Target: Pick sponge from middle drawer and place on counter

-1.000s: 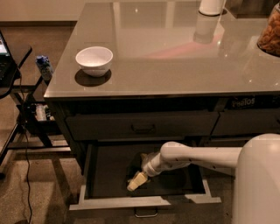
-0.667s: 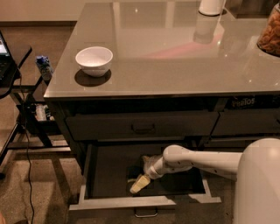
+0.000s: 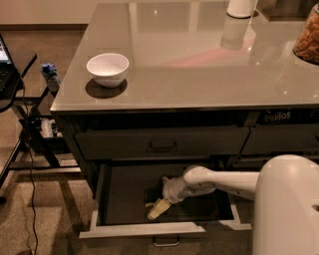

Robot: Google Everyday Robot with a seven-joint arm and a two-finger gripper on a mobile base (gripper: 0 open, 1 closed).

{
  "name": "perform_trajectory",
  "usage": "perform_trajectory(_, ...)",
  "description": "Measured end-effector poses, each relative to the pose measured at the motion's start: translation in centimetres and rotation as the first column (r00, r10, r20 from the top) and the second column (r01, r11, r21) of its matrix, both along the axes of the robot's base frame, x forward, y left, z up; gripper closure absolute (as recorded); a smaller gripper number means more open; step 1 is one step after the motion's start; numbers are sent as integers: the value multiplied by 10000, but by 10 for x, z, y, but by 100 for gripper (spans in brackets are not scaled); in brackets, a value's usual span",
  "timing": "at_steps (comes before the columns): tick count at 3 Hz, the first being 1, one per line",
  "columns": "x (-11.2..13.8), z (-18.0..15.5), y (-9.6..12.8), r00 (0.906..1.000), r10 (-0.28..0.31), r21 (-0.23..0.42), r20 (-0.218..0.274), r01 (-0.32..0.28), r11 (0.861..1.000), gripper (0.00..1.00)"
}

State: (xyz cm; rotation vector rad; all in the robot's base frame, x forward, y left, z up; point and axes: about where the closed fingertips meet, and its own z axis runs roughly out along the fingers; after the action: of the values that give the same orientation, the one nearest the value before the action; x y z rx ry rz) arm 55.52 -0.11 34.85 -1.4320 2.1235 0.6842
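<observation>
The middle drawer [image 3: 149, 230] is pulled open, with a grey front panel, a metal loop handle and a dark inside. My gripper [image 3: 160, 203] reaches down into it from the right, low over the drawer floor near its middle. A pale yellow strip [image 3: 156, 209] lies at the gripper's tip. I cannot tell whether it is the sponge's yellow layer or part of the gripper. A dark, greenish block shows by the gripper's fingers. The counter [image 3: 189, 60] is the glossy grey slab above.
A white bowl [image 3: 107, 68] stands on the counter's left front. A white cylinder [image 3: 241, 7] and a jar [image 3: 308, 39] stand at the back right. A closed drawer [image 3: 162, 143] sits above the open one. A black side table [image 3: 15, 74] and cables are at left.
My arm has shifted slightly to the right and lower inside the drawer. The pale yellow strip has stayed at the gripper's tip.
</observation>
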Motion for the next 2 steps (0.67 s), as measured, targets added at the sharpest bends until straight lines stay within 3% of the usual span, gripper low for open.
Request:
perform_trajectory(1,1,-1,2,10000,-3,-7,-38,3,10000,17)
perform_trajectory(2,1,-1,2,10000,-3,-7,-38,3,10000,40)
